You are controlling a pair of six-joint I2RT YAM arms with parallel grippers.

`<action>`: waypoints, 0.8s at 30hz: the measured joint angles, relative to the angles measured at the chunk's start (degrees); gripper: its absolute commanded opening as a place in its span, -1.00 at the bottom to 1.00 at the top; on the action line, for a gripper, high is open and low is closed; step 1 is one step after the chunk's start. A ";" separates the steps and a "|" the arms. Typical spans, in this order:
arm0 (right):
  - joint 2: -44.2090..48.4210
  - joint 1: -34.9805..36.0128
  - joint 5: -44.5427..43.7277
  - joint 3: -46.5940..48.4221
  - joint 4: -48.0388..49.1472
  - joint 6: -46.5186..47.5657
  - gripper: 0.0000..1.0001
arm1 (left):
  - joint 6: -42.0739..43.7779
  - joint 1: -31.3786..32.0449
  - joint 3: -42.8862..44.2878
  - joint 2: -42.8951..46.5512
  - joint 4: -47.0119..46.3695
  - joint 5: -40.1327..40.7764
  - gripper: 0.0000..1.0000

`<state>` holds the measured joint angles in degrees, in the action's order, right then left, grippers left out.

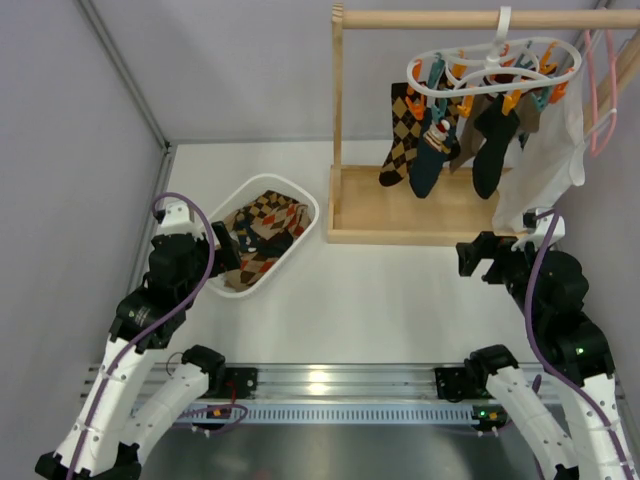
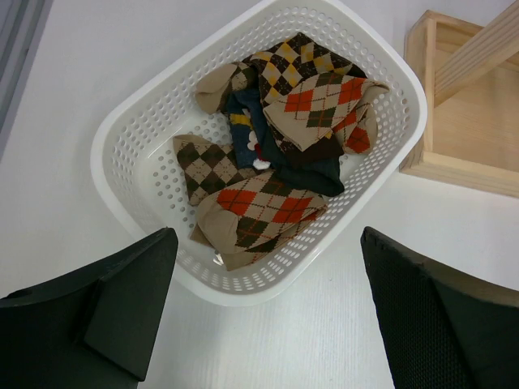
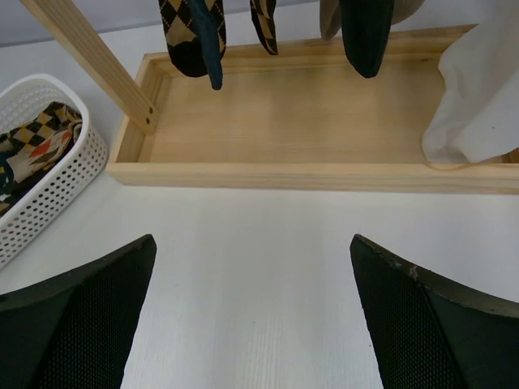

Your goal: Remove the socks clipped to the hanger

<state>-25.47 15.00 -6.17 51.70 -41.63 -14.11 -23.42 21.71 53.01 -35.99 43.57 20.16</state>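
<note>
Top view, hanger (image 1: 495, 72) hooked on wooden rail (image 1: 430, 18), socks (image 1: 440, 140) clipped beneath, long axes vertical, toes pointed down, left wrist view, left gripper (image 2: 268, 267) spread above basket (image 2: 122, 138) of loose socks (image 2: 276, 162), right wrist view, right gripper (image 3: 253, 251) spread, empty, before wooden tray (image 3: 308, 174).
</note>
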 measured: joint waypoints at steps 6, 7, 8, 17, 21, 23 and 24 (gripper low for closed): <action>0.24 0.00 0.98 -0.66 1.42 -0.63 0.99 | -0.02 0.00 0.00 0.00 0.00 0.02 0.97; 0.39 0.02 1.33 -0.98 1.92 -0.98 0.99 | -0.02 0.00 0.00 0.00 0.00 0.00 0.97; 0.81 0.04 1.66 -1.88 3.41 -1.36 0.99 | -0.02 0.00 0.00 0.00 0.00 -0.02 0.96; -1.79 0.22 7.32 -9.33 16.00 -3.02 0.99 | -0.02 0.00 0.00 -0.02 0.00 -1.25 0.97; -8.37 0.22 8.63 -9.20 20.22 -2.78 0.99 | -0.02 0.00 0.00 -0.07 0.00 -1.79 0.97; -10.88 0.24 9.16 -9.16 20.87 -2.38 0.99 | 0.04 0.00 0.00 -0.37 -0.04 -2.47 0.97; -11.89 0.24 9.46 -9.16 21.05 -1.99 0.99 | 0.15 0.00 0.00 -0.70 -0.11 -3.15 0.97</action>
<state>-37.36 15.25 3.29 42.54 -20.58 -16.10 -23.27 21.71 53.01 -36.69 43.46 17.02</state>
